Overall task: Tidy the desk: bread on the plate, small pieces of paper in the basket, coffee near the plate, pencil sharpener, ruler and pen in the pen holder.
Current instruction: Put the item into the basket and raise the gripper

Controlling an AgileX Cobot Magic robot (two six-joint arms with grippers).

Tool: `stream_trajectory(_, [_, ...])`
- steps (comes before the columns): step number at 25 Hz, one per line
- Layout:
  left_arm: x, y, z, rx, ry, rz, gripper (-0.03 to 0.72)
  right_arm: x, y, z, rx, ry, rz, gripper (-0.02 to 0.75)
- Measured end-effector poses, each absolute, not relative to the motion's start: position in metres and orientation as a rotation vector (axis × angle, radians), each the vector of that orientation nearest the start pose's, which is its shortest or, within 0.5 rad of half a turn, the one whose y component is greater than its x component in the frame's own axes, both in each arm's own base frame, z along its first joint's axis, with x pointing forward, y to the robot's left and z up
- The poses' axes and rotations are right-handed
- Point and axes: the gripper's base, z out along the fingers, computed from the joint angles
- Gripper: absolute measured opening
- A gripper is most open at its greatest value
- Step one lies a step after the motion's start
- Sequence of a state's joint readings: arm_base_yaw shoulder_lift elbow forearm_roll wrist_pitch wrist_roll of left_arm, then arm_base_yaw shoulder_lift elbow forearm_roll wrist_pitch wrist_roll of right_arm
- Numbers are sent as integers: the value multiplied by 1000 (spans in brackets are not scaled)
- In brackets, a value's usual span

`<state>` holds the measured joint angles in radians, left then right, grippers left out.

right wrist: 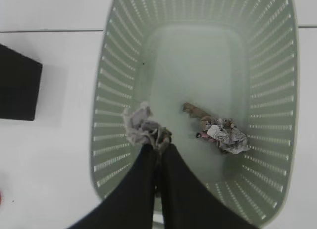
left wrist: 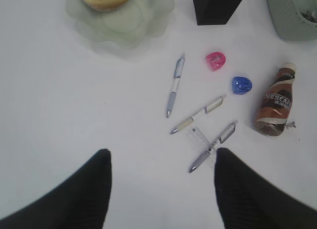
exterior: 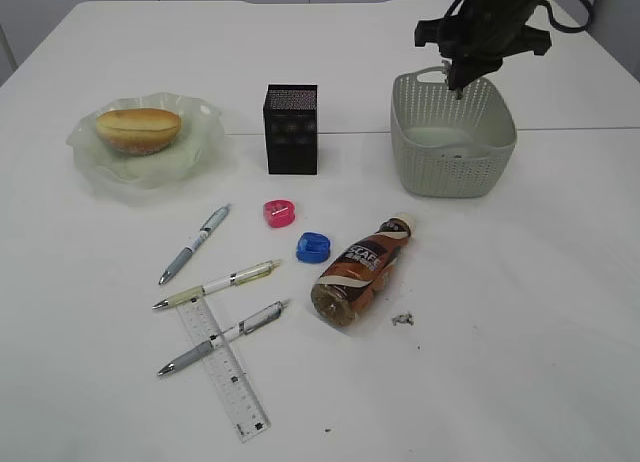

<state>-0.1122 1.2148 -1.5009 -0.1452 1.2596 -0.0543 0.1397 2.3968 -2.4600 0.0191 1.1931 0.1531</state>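
One paper scrap [right wrist: 143, 126] pinched in my right gripper [right wrist: 158, 149] over basket [right wrist: 106, 90]; might stick to fingers on release. Left gripper [left wrist: 161, 179] wide open, empty.

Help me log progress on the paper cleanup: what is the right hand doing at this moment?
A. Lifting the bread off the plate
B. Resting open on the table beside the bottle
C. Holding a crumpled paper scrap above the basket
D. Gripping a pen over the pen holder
C: the right hand is shut on a crumpled paper scrap above the basket, where another scrap already lies.
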Motion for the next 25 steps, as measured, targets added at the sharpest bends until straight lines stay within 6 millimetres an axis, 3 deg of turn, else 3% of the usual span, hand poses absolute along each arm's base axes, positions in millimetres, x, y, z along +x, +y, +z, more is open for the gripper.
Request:
stream_trajectory(4, [218,-37,443,77,2459,-265,473,528,70,247,50,2621,123,71])
stream_trajectory(6, [217,-38,443,77,2459,-271,469,532,69,239,67,2621,126,183])
stream_trajectory(10, [217,-39,444,78,2458,-295,468,535,69,230,114,2623,136,486])
stream_trajectory(12, [217,-40,444,78,2458,-303,464,536,69,230,118,2609,138,554])
stream_trajectory(18, [217,-40,444,78,2458,-306,459,533,71,235,125,2634,158,554])
stream_trajectory(25, [217,-40,444,78,2458,-306,458,527,73,277,122,2569,218,548])
